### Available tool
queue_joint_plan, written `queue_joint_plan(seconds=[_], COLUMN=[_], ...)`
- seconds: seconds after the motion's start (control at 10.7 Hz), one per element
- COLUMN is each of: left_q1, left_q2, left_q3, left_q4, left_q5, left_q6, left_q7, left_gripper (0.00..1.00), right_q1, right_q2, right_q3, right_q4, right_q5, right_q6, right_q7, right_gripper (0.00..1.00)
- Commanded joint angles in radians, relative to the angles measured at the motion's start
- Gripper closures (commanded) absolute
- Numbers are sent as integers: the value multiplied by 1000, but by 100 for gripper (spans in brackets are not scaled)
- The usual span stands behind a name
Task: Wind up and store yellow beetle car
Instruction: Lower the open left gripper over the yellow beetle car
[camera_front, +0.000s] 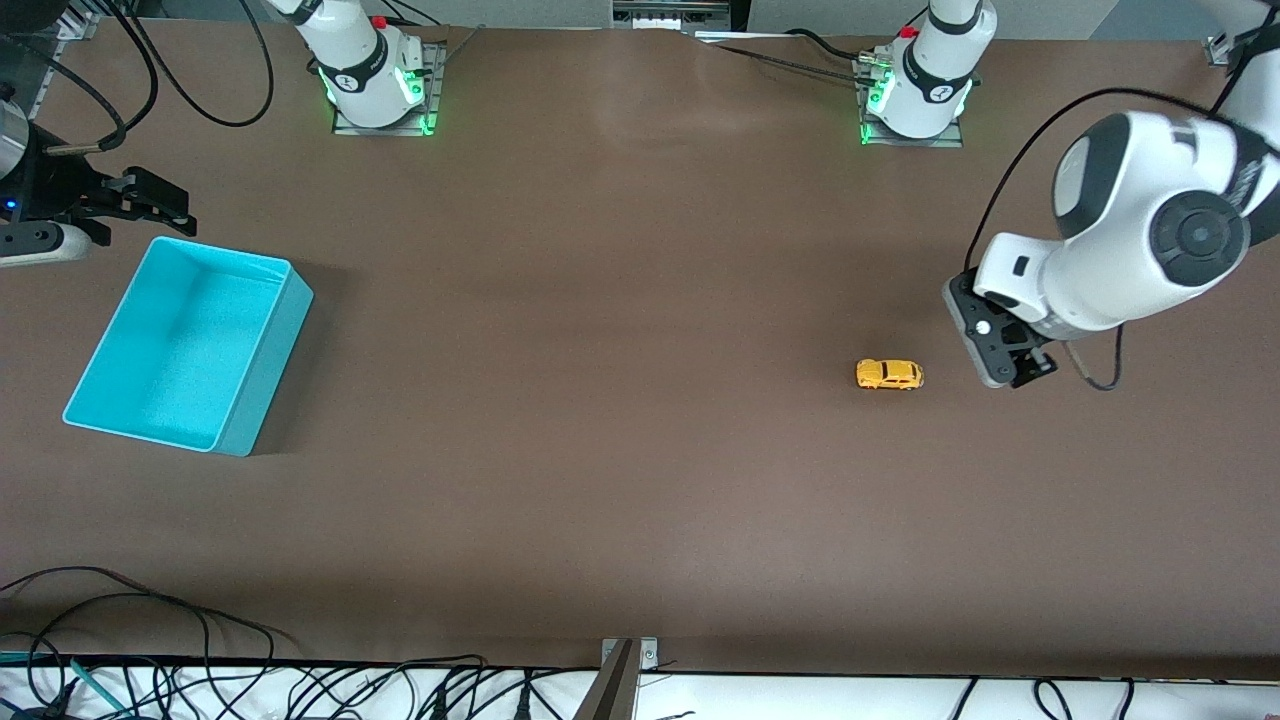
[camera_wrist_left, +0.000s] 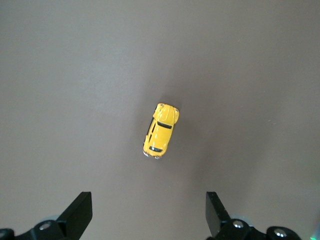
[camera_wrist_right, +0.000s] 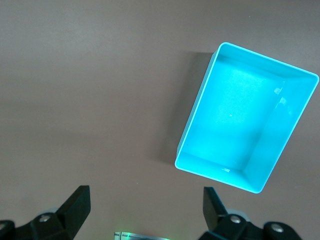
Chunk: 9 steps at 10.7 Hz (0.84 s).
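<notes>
The yellow beetle car (camera_front: 889, 374) stands on its wheels on the brown table, toward the left arm's end. In the left wrist view the car (camera_wrist_left: 160, 131) lies ahead of the fingertips, apart from them. My left gripper (camera_front: 1030, 368) hangs over the table beside the car, open and empty; it also shows in the left wrist view (camera_wrist_left: 147, 215). The turquoise bin (camera_front: 270, 370) stands empty toward the right arm's end and shows in the right wrist view (camera_wrist_right: 192, 127). My right gripper (camera_front: 165, 205) hangs open and empty by the bin's corner; it also shows in the right wrist view (camera_wrist_right: 145, 210).
The arm bases with green lights (camera_front: 380, 95) (camera_front: 915, 100) stand along the table's edge farthest from the front camera. Cables (camera_front: 150, 620) lie at the edge nearest the camera. A wide stretch of bare table separates car and bin.
</notes>
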<state>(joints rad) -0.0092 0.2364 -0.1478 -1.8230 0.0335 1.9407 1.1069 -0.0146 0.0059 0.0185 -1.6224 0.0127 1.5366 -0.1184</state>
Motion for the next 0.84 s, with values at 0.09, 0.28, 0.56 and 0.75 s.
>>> queue_joint_plan(seconds=[0.09,0.28,0.56,0.75], left_q1=[2,-3,-3,-2], left_q2=[53,101,182,202], left_q3=[-1,-1,-3,-3], left_q4=[-133,-174,-246,-333], left_q5=[-9,-6,49,49], left_q6=[226,295,481,643], left_q7=[219,254,300,300], left_gripper=[0,0,0,0], right_q1=[-1,-1,-1,-1], right_q2=[11,11,11,11], right_q3=[5,5,5,5], right_q4=[21,21,21,21], right_q5=[-16,-16,-16,-16], right_q6=[-12,-12,-12,-12], right_q7=[-4,-4,-4,-6], right_gripper=[0,0,0,0])
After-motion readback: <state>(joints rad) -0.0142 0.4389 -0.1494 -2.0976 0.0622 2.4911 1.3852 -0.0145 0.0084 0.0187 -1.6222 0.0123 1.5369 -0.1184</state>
